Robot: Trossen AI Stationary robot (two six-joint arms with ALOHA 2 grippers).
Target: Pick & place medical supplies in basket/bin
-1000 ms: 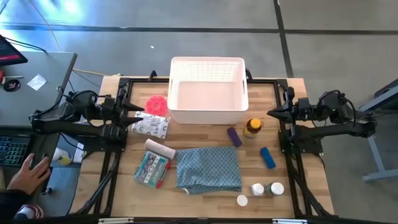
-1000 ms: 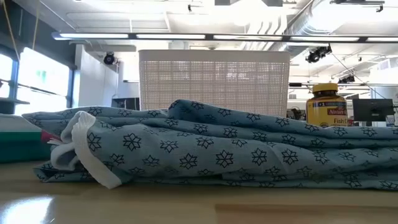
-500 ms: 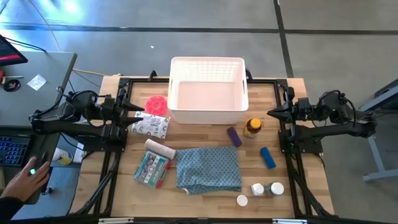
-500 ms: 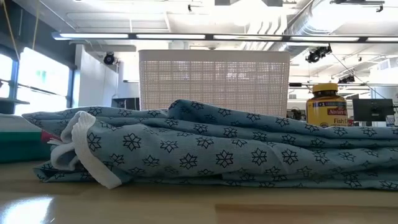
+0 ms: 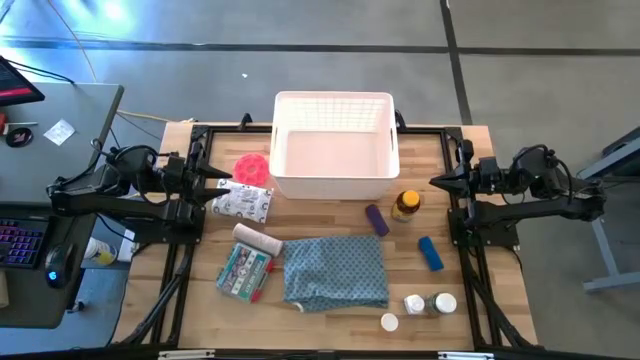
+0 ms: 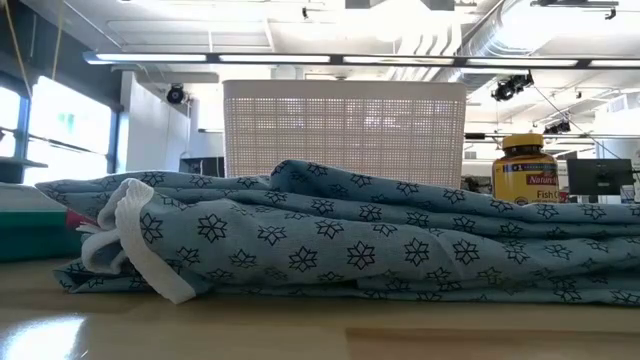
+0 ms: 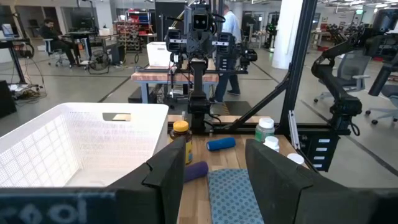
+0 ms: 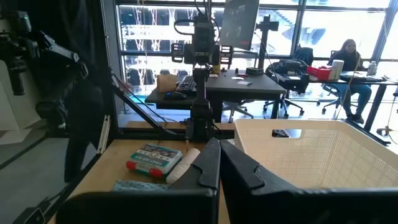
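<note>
The white latticed basket [image 5: 335, 145] stands at the table's far middle. The medical supplies lie around it. A pink disc [image 5: 252, 165] and a printed packet [image 5: 243, 203] are to its left. A bandage roll [image 5: 258, 240] and a teal packet [image 5: 244, 272] lie nearer. An amber bottle [image 5: 405, 205], a purple tube [image 5: 376, 219], a blue tube [image 5: 430, 253] and white pill bottles [image 5: 430, 303] are on the right. My left gripper [image 5: 225, 180] hovers open at the left edge, level, with nothing between its fingers [image 7: 214, 171]. My right gripper [image 5: 437, 181] hovers shut at the right edge [image 8: 219, 155].
A blue-grey patterned cloth [image 5: 337, 270] lies folded at the near middle and fills the low view [image 6: 330, 240], with the basket [image 6: 345, 130] and the amber bottle [image 6: 525, 168] behind it. A desk with a keyboard stands left of the table [image 5: 25, 245]. People sit far off in the room.
Both arms have kept still. A person's hand that lay on the desk at the picture's lower left has drawn back out of the high view.
</note>
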